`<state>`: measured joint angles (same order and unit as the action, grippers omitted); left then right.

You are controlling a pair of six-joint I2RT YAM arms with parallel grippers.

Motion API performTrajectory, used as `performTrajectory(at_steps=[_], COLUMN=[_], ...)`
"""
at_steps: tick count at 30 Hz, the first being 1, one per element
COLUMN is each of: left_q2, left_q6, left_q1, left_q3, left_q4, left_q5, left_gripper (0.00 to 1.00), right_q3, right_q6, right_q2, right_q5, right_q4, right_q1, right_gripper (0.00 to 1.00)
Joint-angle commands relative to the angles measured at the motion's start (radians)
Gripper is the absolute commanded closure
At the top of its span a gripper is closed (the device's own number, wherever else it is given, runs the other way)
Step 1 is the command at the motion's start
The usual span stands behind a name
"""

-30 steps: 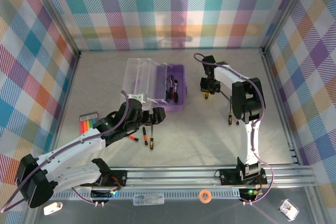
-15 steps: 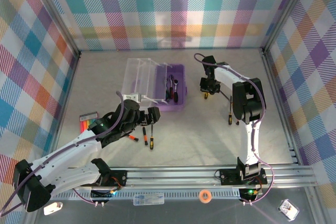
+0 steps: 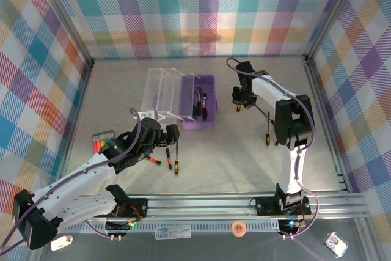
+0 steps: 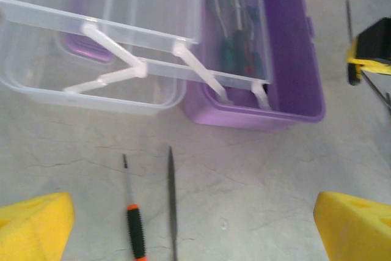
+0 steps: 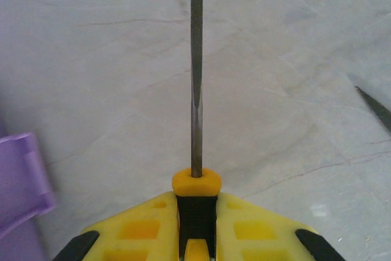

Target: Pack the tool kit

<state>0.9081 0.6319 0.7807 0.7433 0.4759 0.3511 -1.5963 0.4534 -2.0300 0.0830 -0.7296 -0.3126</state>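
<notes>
The right gripper [image 5: 196, 215] is clenching a tool [image 5: 195, 90] by its handle end, so it may be pivoting loose before reaching the case [image 3: 206, 123]; the left gripper [image 4: 195, 227] is hanging released.

No legible text or labels.

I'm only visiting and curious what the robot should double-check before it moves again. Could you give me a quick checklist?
1. Right hand gripping its screwdriver: ok, shut on the handle.
2. Case open: ok, the clear lid lies back.
3. Room in the case: ok, the packed tools seem to leave space beside them.
4. Screwdriver over the case: not ok, it hangs beside it, over the table.
5. Left hand ready: ok, open above two loose tools.
</notes>
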Motion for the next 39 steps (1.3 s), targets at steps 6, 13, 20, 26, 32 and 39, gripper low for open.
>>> performTrajectory(at_steps=[6, 13, 20, 26, 32, 39], left_q2=[-0.017, -0.086, -0.109, -0.091, -0.084, -0.070], left_q6=[0.043, 0.180, 0.169, 0.160, 0.139, 0.126], left_q1=[-0.087, -0.276, -0.307, -0.308, -0.308, -0.309], left_q3=[0.048, -0.016, -0.014, -0.024, -0.028, -0.022], left_q4=[0.139, 0.179, 0.199, 0.187, 0.162, 0.157], left_q5=[0.134, 0.063, 0.026, 0.010, -0.010, -0.015], left_gripper=[0.00, 0.00, 0.00, 0.00, 0.00, 0.00], right_q3=[-0.050, -0.181, -0.343, -0.417, -0.504, -0.590], right_q6=[0.032, 0.097, 0.193, 0.253, 0.277, 0.281], right_q2=[0.108, 0.077, -0.064, -0.154, -0.245, -0.320], right_q5=[-0.084, -0.165, -0.338, -0.403, -0.450, -0.452], right_q4=[0.003, 0.026, 0.063, 0.090, 0.078, 0.021], right_q1=[-0.115, -0.263, -0.296, -0.306, -0.307, -0.315], right_gripper=[0.82, 0.82, 0.82, 0.82, 0.82, 0.81])
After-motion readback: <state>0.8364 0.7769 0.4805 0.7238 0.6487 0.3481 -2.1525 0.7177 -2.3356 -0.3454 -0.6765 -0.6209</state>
